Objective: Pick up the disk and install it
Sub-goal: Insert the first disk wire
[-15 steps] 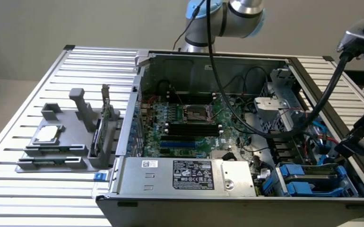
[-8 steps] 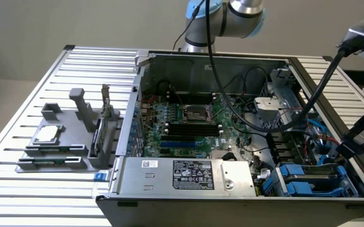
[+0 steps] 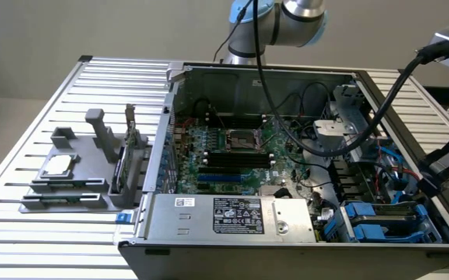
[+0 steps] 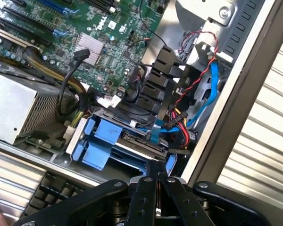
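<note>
Black and pinched tight, the hand carries nothing: its two fingers meet with no gap, tips poised just over the drive bay in a corner of the open computer case. Just beyond them the disk lies in that bay, blue rails on either side, so I judge the placing done and the seating the step in hand; whether the tips touch it I cannot tell. Any further press would call for a straight push along the rails, clear of the cables crowding the bay. Farther off sit the green motherboard and, outside the case, the grey fixture on the slatted bench
</note>
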Robot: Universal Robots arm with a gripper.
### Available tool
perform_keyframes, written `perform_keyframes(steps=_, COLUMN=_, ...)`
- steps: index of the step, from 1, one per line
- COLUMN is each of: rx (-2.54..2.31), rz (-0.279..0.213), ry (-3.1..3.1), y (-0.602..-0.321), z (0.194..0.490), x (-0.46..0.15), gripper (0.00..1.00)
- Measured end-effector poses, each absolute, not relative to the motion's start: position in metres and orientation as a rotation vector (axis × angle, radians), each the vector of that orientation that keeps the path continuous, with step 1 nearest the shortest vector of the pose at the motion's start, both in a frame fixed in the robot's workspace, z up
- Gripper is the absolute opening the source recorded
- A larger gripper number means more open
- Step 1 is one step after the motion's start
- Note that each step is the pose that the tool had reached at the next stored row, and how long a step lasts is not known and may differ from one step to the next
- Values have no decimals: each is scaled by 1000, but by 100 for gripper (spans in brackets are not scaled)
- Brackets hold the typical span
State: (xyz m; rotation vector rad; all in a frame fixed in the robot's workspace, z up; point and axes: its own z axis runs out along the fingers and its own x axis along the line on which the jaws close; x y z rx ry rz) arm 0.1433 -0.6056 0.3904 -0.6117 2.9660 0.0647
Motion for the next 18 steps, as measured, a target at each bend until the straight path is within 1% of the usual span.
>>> perform_keyframes(steps=18, rx=-177, rz=39, ry=3019, y=-606, z=390, x=143, gripper=11)
